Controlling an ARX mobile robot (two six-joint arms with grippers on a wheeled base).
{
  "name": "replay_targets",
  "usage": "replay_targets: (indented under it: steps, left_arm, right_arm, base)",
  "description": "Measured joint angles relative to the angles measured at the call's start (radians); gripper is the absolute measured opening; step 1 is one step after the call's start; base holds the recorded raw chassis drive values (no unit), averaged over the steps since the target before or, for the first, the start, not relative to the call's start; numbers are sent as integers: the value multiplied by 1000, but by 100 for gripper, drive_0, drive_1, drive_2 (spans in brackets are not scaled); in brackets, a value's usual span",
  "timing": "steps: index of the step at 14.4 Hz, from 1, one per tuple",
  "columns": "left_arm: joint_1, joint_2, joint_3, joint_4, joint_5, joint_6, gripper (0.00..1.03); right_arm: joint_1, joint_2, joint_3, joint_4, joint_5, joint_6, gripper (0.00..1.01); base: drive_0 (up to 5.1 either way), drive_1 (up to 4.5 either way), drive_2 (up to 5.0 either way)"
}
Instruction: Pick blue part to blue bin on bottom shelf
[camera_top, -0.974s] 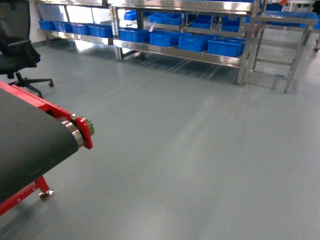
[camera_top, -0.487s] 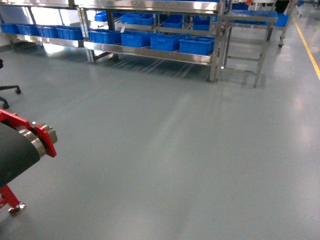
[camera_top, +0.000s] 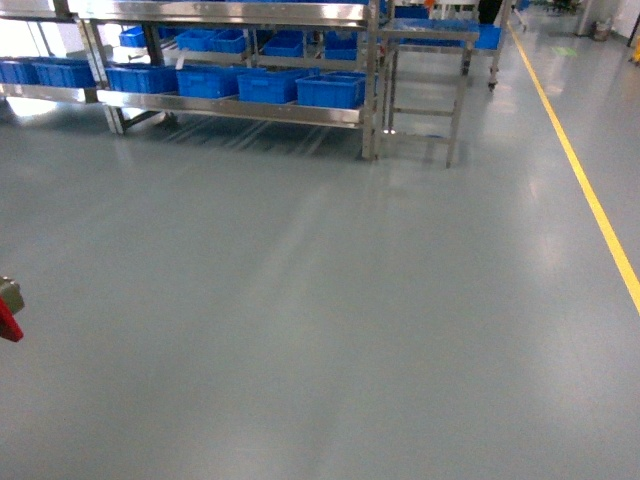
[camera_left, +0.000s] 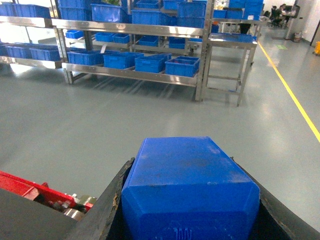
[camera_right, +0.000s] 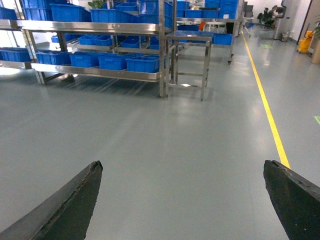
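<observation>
The left gripper (camera_left: 187, 220) has its jaws clenched on the blue part (camera_left: 187, 182), which fills the bottom of the left wrist view, while the right gripper (camera_right: 182, 200) hangs with its jaws spread wide over bare grey floor (camera_top: 330, 330). Far across that floor stands the bottom shelf (camera_top: 235, 109), with blue bins (camera_top: 331, 90) in a row on it, and a small steel bench (camera_top: 425, 40) just to its right.

The grey floor (camera_top: 330, 320) carries a steel rack (camera_top: 230, 12) at the far side. On the bottom shelf (camera_top: 235, 110) blue bins (camera_top: 330, 90) stand in a row, touching or just beside each other. Right of the rack stands a small steel table (camera_top: 425, 38). A yellow line (camera_top: 585, 185) runs along the floor.
</observation>
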Motion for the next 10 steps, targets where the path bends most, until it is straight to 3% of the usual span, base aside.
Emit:
replay_targets:
  steps: [10]
  left_arm:
    - [0, 0, 0, 0, 0, 0, 44]
  right_arm:
    - [0, 0, 0, 0, 0, 0, 98]
  base:
    - [-163, -163, -163]
